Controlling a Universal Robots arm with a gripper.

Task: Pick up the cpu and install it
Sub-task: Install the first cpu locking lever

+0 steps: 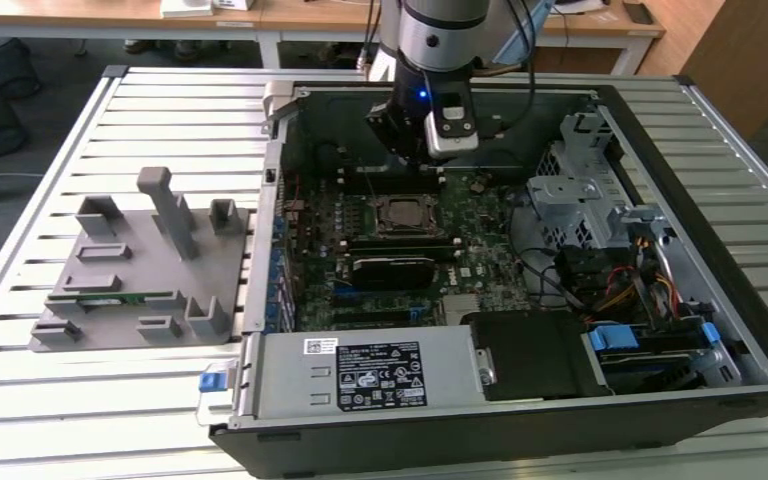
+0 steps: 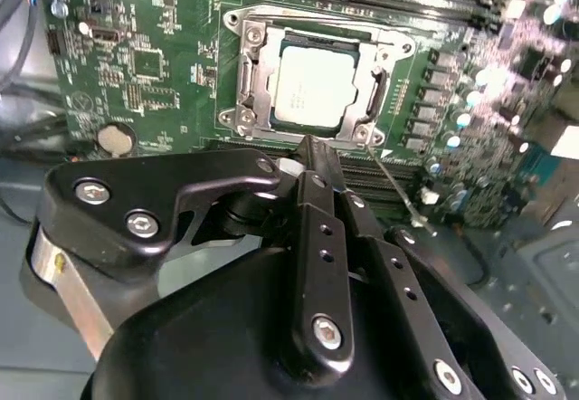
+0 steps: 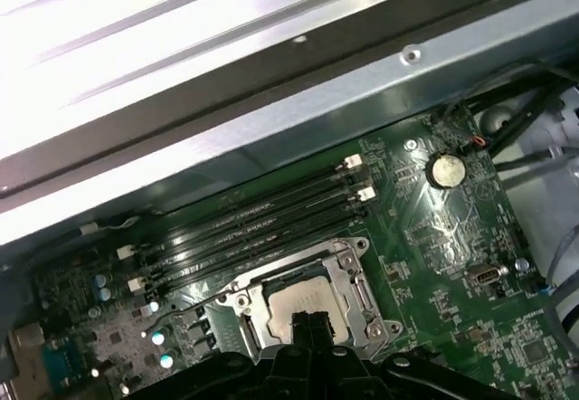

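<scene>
Inside the square black-framed metal socket (image 2: 246, 70), the small silvery-grey square cpu (image 2: 314, 88) is seated flat. The black gripper (image 2: 308, 149) is held close by, jaws closed and empty; any motion is best kept vertical, so the chip is not nudged.

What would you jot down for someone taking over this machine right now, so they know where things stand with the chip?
Arm: the gripper has its fingers shut and holds nothing; it hovers above the motherboard, close beside the socket.
Parts: the cpu lies flat inside the socket.
Done: the cpu is picked up and set in place.
Left: I cannot tell whether the socket's lever is latched; check that.
</scene>
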